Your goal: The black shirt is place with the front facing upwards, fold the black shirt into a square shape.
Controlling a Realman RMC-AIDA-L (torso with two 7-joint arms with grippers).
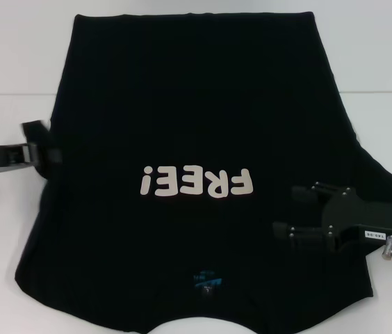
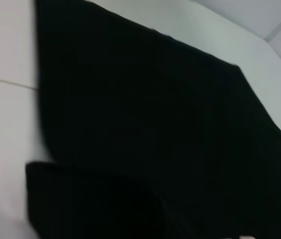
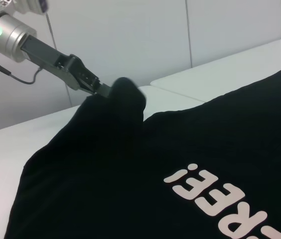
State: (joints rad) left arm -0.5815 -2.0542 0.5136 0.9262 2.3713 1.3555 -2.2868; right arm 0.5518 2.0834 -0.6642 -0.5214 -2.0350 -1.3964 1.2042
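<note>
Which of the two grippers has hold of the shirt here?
The left gripper, shut on the sleeve of the black cloth "FREE!" T-shirt; the right gripper hangs open above its other side.

White smooth desk [image 1: 384,62] carrying a large black cloth T-shirt [image 1: 196,104], spread flat from far edge to near edge.

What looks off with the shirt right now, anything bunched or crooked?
The shirt lies flat, print up, except its sleeve by the left gripper, which is bunched and lifted off the table in that gripper's grasp. The right gripper sits open over the other side.
</note>
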